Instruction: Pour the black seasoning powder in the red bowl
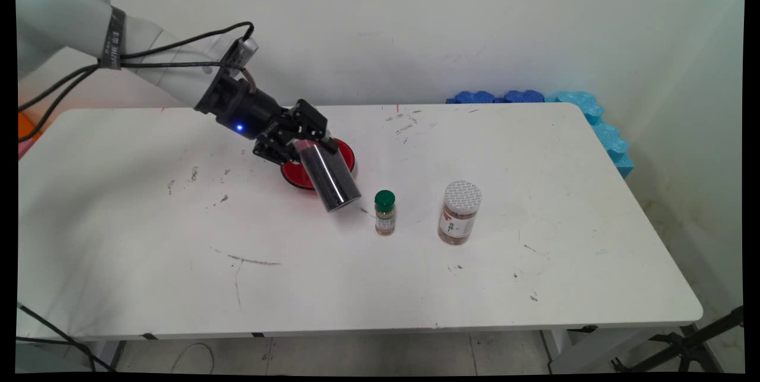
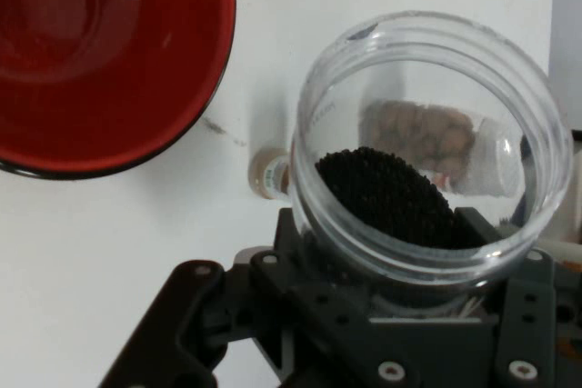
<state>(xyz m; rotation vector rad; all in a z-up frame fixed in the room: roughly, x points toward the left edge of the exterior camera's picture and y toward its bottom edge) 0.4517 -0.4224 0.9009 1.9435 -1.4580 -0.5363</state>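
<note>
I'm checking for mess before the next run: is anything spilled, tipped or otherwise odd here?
Nothing has spilled. One thing is askew: the gripper holds a clear open jar of black grains tilted, in front of the red bowl, which looks empty. The green-capped bottle and white-lidded jar stand upright. The table shows only dark scuffs.

Three jars in all: one clear jar (image 1: 328,177) of black grains, tilted in front of the bowl (image 1: 343,153); one small green-capped jar (image 1: 385,212) right of the bowl; one larger white-capped jar (image 1: 459,212) farther right. One red bowl. One white table (image 1: 356,287). A row of blue foam pieces (image 1: 594,114) beyond the table's far right corner, their number unclear.
</note>
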